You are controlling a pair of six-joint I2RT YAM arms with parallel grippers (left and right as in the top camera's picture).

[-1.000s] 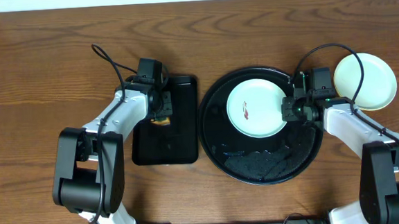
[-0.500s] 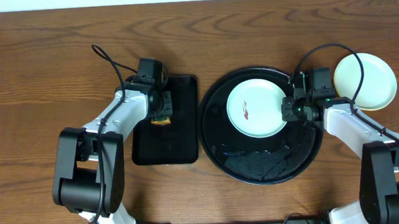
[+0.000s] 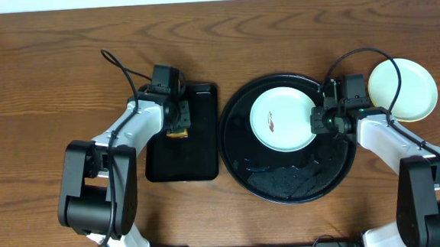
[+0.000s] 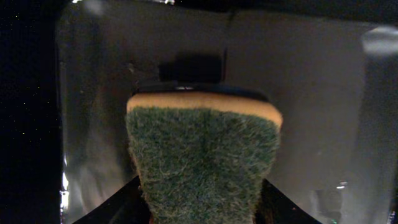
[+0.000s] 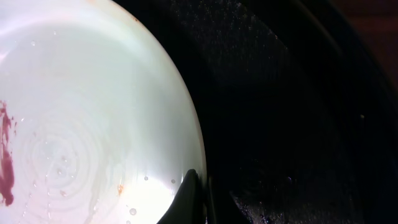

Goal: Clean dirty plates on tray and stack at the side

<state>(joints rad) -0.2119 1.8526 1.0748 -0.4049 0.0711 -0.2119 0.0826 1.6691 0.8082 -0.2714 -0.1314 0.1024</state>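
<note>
1. Two dark fingers of the left gripper (image 3: 175, 120) flank a block-shaped sponge (image 4: 202, 162), which has coarse green scouring fibre on one face and soft yellow-orange foam under it. I cannot tell whether the fingers press it or stand clear of it.
2. Slack fingers on such springy foam could let the sponge slip out on the lift. It would drop back onto the smaller rectangular glossy black tray (image 3: 199, 159) beneath it.
3. Closed down narrow, the right gripper (image 3: 321, 120) appears to pinch the 3 o'clock rim of the pale mint-white round plate (image 3: 281, 120). That is a thin hold on one edge of a smooth, wet surface, so hard scrubbing from the far side could twist the plate loose or tip it.
4. That plate lies on the large round glossy black tray (image 3: 292, 184), toward 12 o'clock of its centre. The red-brown smear (image 3: 270, 121), just toward 9 o'clock of the plate's middle, is not yet wiped.
5. Water beads shine on the round tray near 6 o'clock. On that slick floor the plate may skate under the sponge.
6. Off the tray at 2 o'clock, a pale yellow round plate (image 3: 405, 89) rests on the brown wood-grain table (image 3: 42, 88), near the right gripper. A careless swing could knock it.
</note>
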